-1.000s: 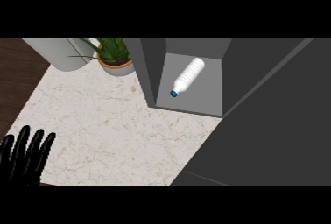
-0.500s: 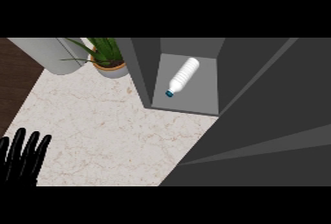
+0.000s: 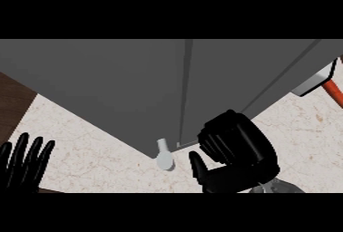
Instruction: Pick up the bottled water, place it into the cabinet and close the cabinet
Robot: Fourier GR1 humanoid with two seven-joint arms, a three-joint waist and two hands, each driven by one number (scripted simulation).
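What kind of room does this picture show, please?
Probably a kitchen. A grey cabinet with a pale handle stands on a speckled stone counter, and a red-handled tool lies at the right edge. The right hand is at the cabinet door; the left hand rests open at lower left.

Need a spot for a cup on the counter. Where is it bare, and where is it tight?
Bare marble runs between the left hand and the cabinet, down to the lower edge. A smaller patch lies right of the right hand, below the red-handled tool. It is crowded at the cabinet's corner, by the white handle and the right hand.
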